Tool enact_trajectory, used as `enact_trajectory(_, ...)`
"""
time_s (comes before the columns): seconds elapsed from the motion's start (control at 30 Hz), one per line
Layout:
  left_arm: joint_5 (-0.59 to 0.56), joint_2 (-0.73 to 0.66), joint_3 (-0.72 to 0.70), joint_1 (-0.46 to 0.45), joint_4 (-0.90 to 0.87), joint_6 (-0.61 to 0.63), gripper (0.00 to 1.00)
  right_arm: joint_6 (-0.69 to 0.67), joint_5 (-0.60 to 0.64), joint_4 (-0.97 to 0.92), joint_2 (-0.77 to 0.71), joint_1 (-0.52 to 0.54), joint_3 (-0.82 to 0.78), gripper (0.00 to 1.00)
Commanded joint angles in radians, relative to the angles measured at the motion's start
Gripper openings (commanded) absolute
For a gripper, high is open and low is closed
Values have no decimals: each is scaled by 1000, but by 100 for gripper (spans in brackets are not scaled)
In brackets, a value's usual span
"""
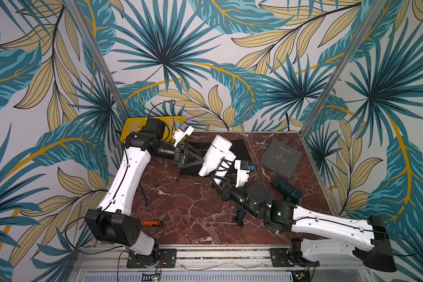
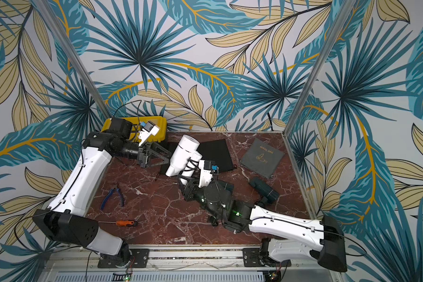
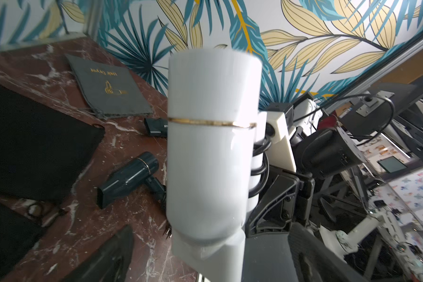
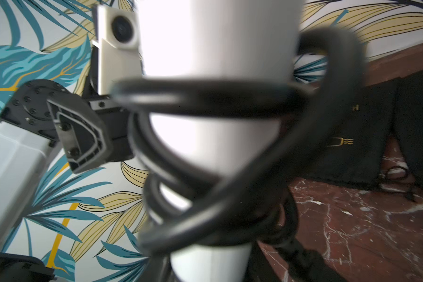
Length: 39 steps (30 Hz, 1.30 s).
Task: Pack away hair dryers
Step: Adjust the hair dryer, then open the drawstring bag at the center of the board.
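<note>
My right gripper (image 1: 219,180) is shut on the handle of the white hair dryer (image 1: 214,155), which has a black cord (image 4: 205,97) coiled round it. It holds that dryer tilted above the black pouches (image 1: 239,149). My left gripper (image 1: 200,156) stands open beside the dryer's barrel (image 3: 213,146), its fingers apart on either side of the nozzle end. A dark teal hair dryer (image 1: 287,189) lies on the marble table (image 1: 193,207) at the right. In the left wrist view a teal dryer (image 3: 128,179) lies on the table, and another's nozzle (image 3: 154,127) shows behind the white barrel.
A grey "Hair Dryer" pouch (image 1: 281,157) lies flat at the back right. A yellow toolbox (image 2: 159,124) stands at the back left behind my left arm. Blue pliers (image 2: 112,195) and an orange screwdriver (image 1: 152,223) lie at the front left. Metal frame posts edge the table.
</note>
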Motion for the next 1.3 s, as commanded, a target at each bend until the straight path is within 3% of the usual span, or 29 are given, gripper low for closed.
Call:
enact_trajectory(0.0,-147,24,120,27,-1,2,99,-26,86,-234,-73,1,66,0)
enact_trajectory(0.1,-497,48,107,-38,70,12,100,5,147,-451,-123,-2,100,0)
enact_trajectory(0.17,-656,62,37,-85,124,72,99,15,178,-531,-163,-6,105,0)
enact_trajectory(0.47,-999,280,-155,-215,315,290,99,38,307,-733,-332,-30,107,0)
enact_trajectory(0.63,-1084,385,-167,-270,425,331,99,46,346,-777,-376,-31,99,0)
enact_trajectory(0.9,-1136,463,-229,-303,550,408,77,44,378,-775,-422,-31,64,0)
enact_trajectory(1.27,-1148,503,-294,-320,664,411,74,40,386,-762,-464,-30,31,0)
